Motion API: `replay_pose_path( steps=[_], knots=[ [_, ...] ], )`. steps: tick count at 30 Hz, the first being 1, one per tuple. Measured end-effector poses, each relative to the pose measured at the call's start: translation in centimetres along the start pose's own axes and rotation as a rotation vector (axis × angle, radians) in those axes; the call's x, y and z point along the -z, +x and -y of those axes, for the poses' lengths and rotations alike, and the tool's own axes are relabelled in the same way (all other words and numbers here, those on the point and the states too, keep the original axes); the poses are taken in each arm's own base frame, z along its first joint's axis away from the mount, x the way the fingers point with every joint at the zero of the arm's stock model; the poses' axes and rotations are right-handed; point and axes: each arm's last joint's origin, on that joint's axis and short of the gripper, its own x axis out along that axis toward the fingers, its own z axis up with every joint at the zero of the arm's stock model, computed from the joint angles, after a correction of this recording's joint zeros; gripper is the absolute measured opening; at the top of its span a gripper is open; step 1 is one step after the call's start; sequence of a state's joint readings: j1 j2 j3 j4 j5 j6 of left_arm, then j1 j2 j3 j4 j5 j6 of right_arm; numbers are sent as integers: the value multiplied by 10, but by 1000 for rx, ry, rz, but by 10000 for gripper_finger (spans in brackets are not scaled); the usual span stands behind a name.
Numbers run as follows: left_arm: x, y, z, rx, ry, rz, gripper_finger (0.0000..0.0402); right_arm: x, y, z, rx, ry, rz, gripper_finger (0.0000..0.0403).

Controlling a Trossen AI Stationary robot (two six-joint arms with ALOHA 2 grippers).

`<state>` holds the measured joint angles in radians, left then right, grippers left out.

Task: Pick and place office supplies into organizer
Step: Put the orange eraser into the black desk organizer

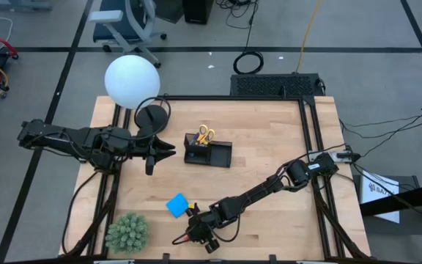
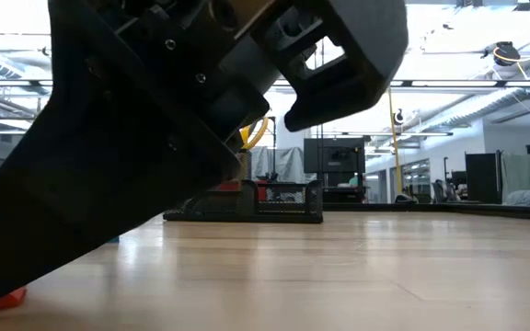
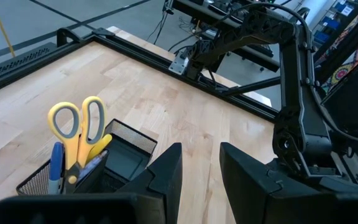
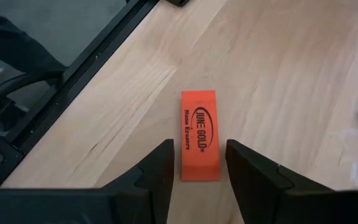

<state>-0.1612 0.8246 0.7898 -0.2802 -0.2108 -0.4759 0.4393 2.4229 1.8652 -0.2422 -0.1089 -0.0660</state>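
The task looks partly done. The organizer (image 1: 208, 152) stands near the middle of the surface (image 1: 269, 147), a little toward the far edge, and its taller section already holds the yellow-handled scissors (image 3: 78, 127) standing handles-up, with a blue pen (image 3: 56, 168) and a yellow pen (image 3: 99, 147) beside them; the lower tray section looks empty as far as the left wrist view shows. Three things are left out on the surface: the blue note pad (image 1: 177, 206) lying flat toward the near edge, a small yellow item beside it, and a small orange eraser (image 4: 200, 134) just beside the near edge. The right gripper (image 4: 196, 163) is low over that eraser, its fingers (image 4: 158, 167) partly open on either side of its end and not yet closed on it, so picking it up seems to be the step in hand. The left gripper (image 3: 200, 163) hangs near the left edge, pointing toward the organizer, its fingers a narrow gap apart and holding nothing. A green spiky plant (image 1: 127, 232) sits at the near left corner.
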Motion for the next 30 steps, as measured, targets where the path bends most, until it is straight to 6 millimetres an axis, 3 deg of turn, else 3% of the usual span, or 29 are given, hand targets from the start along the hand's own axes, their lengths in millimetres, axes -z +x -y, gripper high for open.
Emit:
replay_pose_path(
  steps=[14, 30],
  knots=[
    [0, 0, 0, 0, 0, 0, 115, 0, 1, 0, -26, 3, 8, 58],
    [0, 0, 0, 0, 0, 0, 115, -5, -6, 1, -21, 52, 29, 57]
  ],
)
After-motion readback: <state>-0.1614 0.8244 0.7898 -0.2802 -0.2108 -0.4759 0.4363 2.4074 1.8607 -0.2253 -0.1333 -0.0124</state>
